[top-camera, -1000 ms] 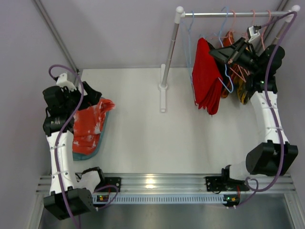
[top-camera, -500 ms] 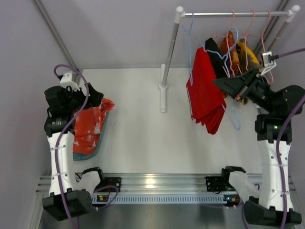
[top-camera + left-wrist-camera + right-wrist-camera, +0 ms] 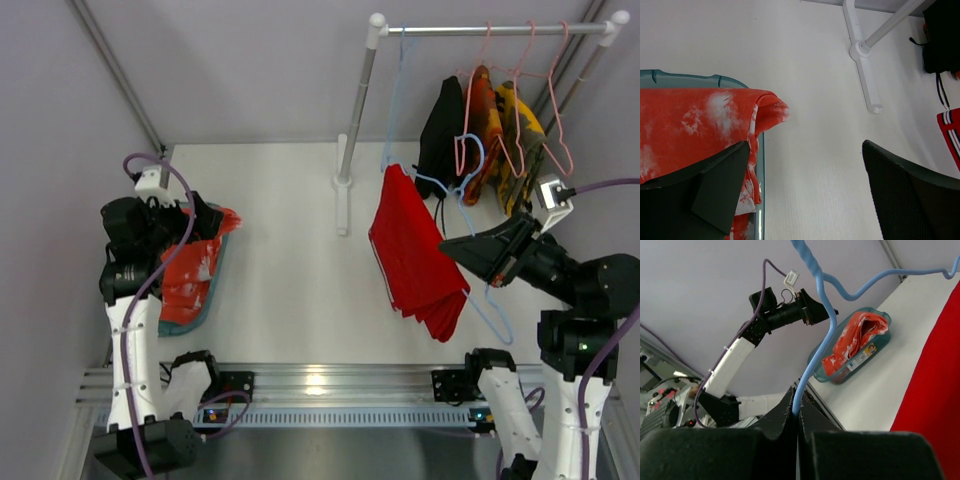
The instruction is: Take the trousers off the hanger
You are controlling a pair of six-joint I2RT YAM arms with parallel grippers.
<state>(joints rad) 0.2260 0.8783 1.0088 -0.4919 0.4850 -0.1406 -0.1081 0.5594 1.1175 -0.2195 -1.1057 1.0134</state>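
Observation:
My right gripper [image 3: 450, 249] is shut on the wire of a blue hanger [image 3: 497, 318], which carries the plain red trousers [image 3: 412, 255] in folds above the table, away from the rail. In the right wrist view the jaws [image 3: 796, 405] pinch the blue wire [image 3: 816, 352], with the red cloth [image 3: 935, 390] at the right. The orange-red blotched trousers [image 3: 188, 270] lie in a teal bin [image 3: 205, 312] at the left. My left gripper [image 3: 205, 216] hovers open over the bin's right edge. Its fingers [image 3: 720, 190] are wide apart, and the blotched trousers [image 3: 695, 120] show beneath them.
A white rack stands at the back, with an upright pole [image 3: 356, 105] and a rail [image 3: 490, 30]. On the rail hang a black garment [image 3: 441, 130], yellow-and-orange garments [image 3: 500, 120], pink hangers [image 3: 520, 80] and a thin blue hanger [image 3: 392, 100]. The pole's foot [image 3: 863, 75] lies on the table.
My right arm has swung back toward the near edge, drawing the blue hanger and red trousers down and left, away from the rail. My left gripper has shifted slightly nearer over the bin.

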